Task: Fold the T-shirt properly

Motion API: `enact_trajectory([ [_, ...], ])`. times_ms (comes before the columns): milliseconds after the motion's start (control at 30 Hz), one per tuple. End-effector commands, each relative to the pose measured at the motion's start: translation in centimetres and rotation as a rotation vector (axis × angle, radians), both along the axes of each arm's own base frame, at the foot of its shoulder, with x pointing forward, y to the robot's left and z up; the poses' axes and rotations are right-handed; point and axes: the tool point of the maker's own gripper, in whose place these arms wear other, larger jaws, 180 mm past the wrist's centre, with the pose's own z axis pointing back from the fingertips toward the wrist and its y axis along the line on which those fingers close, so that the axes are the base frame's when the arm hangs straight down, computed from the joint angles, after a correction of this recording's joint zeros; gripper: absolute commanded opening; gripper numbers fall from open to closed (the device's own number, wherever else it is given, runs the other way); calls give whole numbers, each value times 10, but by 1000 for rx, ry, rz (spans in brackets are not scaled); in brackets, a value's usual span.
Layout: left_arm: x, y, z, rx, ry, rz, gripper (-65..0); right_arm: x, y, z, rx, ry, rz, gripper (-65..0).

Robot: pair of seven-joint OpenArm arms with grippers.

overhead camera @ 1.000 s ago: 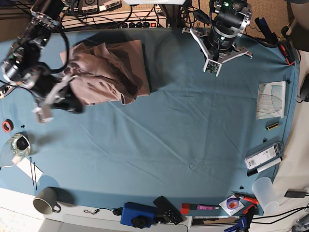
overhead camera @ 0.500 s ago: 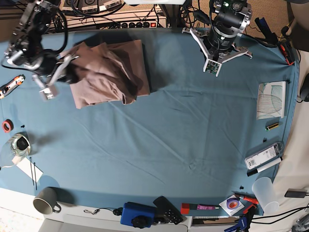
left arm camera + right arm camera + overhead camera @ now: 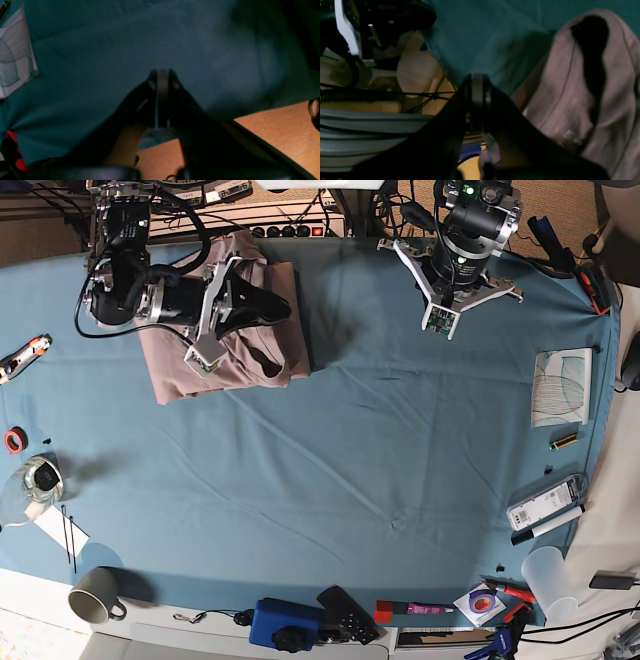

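On a clock face laid over the base view, with twelve at the top edge, the nearest things lie along the bottom. Just past six sits a bright blue boxy device [image 3: 285, 623], with a black remote-like handset [image 3: 347, 614] beside it. At eight stands a grey-brown ceramic mug [image 3: 92, 595], and at four a translucent white plastic cup [image 3: 549, 580].

Farther up, a small red ring-shaped roll [image 3: 15, 440] lies near nine on the blue-green cloth table cover [image 3: 330, 480]. At three is a white square sheet with curved line drawings [image 3: 561, 387].

Beyond them, at ten, the dusty-pink cotton T-shirt [image 3: 185, 370] lies in a compact, wrinkled bundle, with loose folds over its right part. The black-fingered right gripper [image 3: 480, 80] is over it, reaching toward the bundle's three o'clock side. Its fingers are together, with nothing visible between them; whether they touch the fabric cannot be told.

Toward one, the dark left gripper [image 3: 162, 75] hangs over the table cover, well apart from the T-shirt. Its fingers are closed together too, and it holds nothing visible.
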Motion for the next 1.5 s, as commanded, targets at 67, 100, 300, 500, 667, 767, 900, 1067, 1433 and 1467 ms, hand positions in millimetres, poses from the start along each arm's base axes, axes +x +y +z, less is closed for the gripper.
enact_trajectory([
  [67,4,-1,8,-8,-37,2,-650,23,-18,21,4,-90,-66,-650],
  [100,5,-1,8,-9,-40,1,-650,29,-27,23,-13,-106,-96,-650],
  [300,12,-3,16,-17,-100,-4,-650,60,-86,13,-219,-162,-280,-650],
  [500,19,8,21,55,-151,3,-650,68,-86,-23,-171,-23,-284,-650],
  [667,20,15,23,103,-164,9,-650,61,-72,-61,-143,124,-236,-650],
  [767,18,16,20,109,-141,14,-650,57,-63,-74,-140,173,-203,-650],
  [900,15,21,17,140,-121,23,-650,57,-58,-65,-127,158,-177,-650],
  [1067,12,29,15,165,-101,56,-650,77,-77,-26,-135,8,-246,-650],
  [1433,17,78,14,145,-80,178,-650,54,-113,24,-195,-161,-361,-650],
  [1467,16,81,13,118,-72,187,-650,46,-113,22,-207,-153,-358,-650],
])
